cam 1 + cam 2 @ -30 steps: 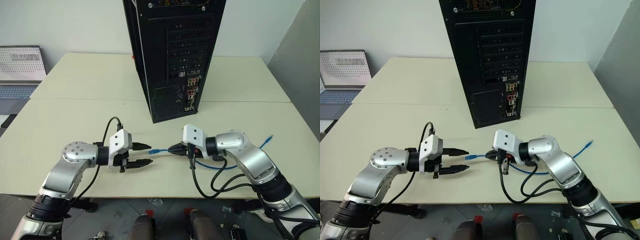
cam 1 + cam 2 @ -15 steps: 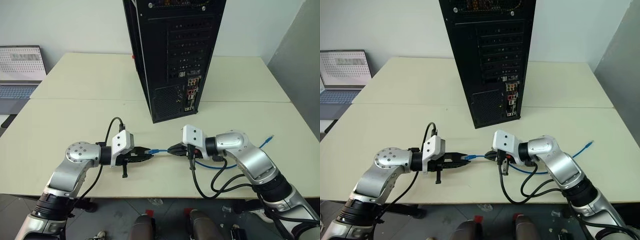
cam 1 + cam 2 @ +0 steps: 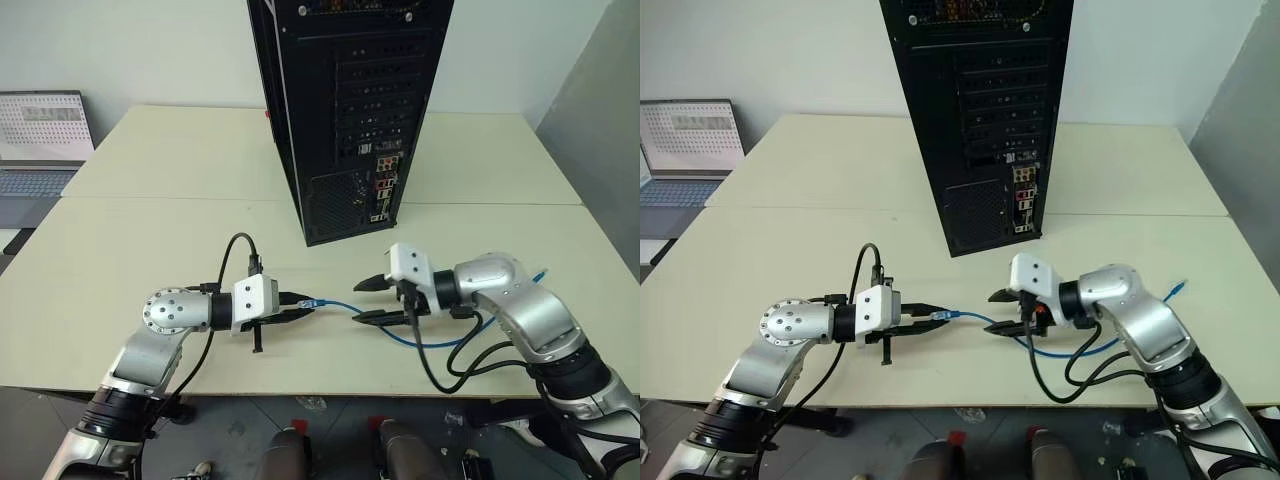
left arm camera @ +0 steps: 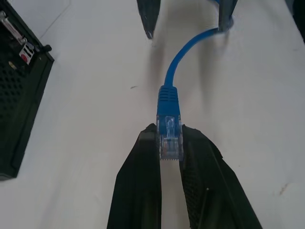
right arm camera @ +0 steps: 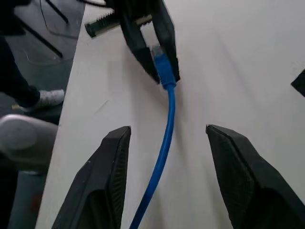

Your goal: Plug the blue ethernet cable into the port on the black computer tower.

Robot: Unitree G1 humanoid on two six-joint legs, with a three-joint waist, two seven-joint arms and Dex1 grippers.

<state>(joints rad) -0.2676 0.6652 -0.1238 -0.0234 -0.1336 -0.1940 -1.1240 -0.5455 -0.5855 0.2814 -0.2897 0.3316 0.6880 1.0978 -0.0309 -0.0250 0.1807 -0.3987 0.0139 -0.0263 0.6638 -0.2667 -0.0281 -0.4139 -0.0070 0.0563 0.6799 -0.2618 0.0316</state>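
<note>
A pale cream table (image 3: 150,240), made of two tops joined along a seam, carries everything. The black computer tower (image 3: 345,110) stands upright on it at twelve o'clock, rear face toward the camera. The blue ethernet cable (image 3: 440,343) loops on the tabletop at four o'clock, its far plug (image 3: 541,273) lying near the right edge.

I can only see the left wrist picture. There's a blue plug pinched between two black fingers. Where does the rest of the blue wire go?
Observer: The blue ethernet cable runs across the table between the right gripper's open fingers, not gripped there, and its far end lies by the table's right edge.
Operator: Is the big black box close?
Observer: The black computer tower stands upright beyond both grippers, its colourful connectors facing the robot.
Operator: Which hand has my plug?
Observer: The left gripper, shut on the clear plug.
</note>
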